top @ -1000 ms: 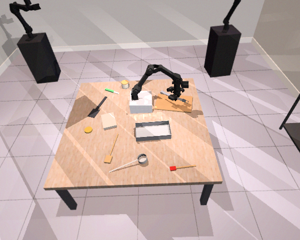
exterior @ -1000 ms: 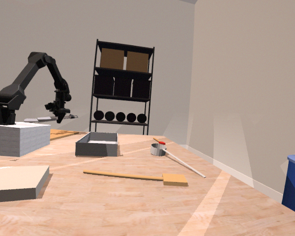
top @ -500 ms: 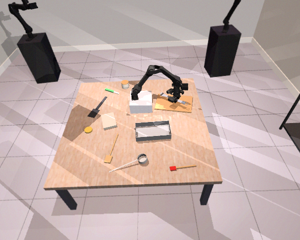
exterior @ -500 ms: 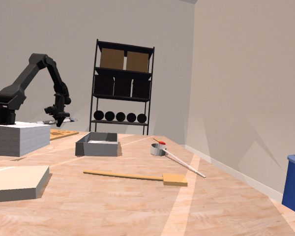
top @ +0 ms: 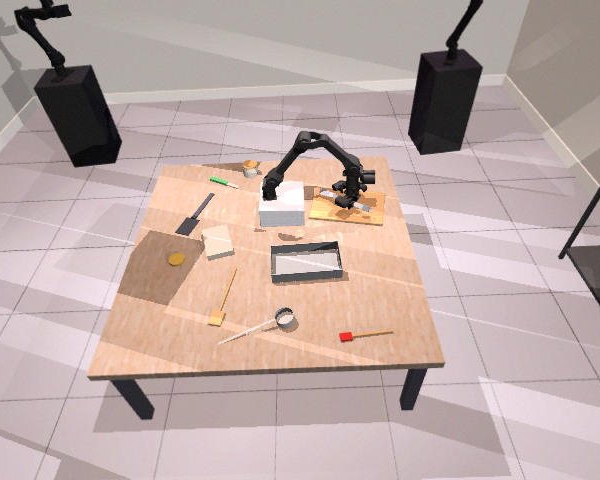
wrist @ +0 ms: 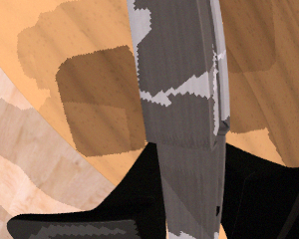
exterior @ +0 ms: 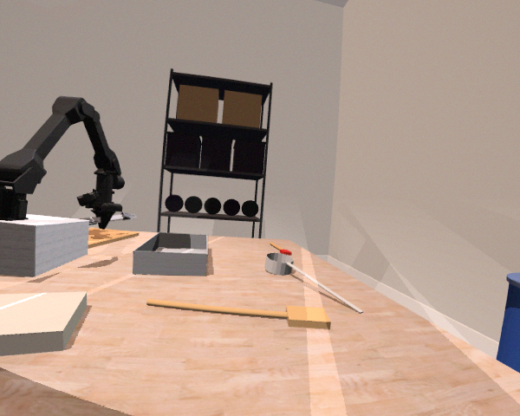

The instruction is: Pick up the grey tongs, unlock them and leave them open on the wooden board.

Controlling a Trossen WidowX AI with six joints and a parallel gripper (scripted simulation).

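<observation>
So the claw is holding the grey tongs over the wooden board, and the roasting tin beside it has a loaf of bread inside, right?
Not quite: the top view shows no loaf in the roasting tin; only its pale bottom shows inside. The rest holds.

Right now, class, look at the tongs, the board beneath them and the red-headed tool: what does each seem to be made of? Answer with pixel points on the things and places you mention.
Tongs (top: 363, 207) (wrist: 181, 115): probably metal, smooth and grey with pale highlights.
Board (top: 325, 212) (wrist: 100, 75): wood, apparently smooth; grain streaks show.
Red-headed tool (top: 346, 336) (exterior: 285, 251): handle likely plain wood, by its tan colour; head perhaps silicone or plastic, evenly red.
</observation>
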